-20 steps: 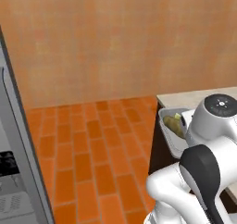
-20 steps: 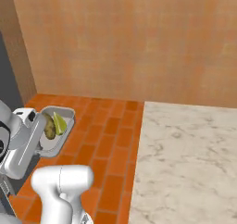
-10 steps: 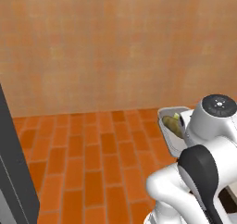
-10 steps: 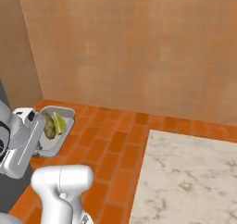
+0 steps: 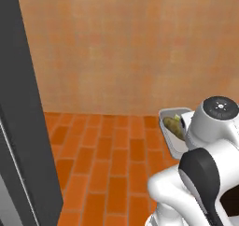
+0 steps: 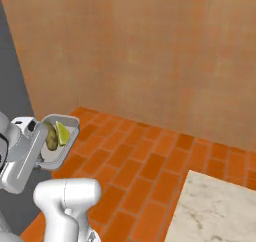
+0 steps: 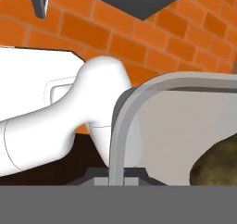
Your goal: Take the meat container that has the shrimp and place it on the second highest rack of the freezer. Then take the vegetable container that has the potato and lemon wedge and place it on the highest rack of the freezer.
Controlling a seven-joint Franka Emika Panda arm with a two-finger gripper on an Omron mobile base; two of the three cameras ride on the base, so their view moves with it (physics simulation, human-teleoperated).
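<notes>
My gripper is shut on the rim of the grey vegetable container, held tilted above the brick floor. The olive-brown potato and the yellow lemon wedge lie inside it. From the left base view the container with the potato peeks out beside my white hand. In the hand view the container's rim curves up from my gripper, with the potato at the lower right. The grey freezer rises at the left. Its racks and the meat container with the shrimp are out of view.
An orange brick floor runs to a tan wall. A marble counter corner sits at the lower right of the right base view. The fridge's dark side stands close on the left.
The whole picture has shifted, so the base has moved: the fridge now looms larger at the left and the marble counter has slid toward the lower right. The container stays in my grip.
</notes>
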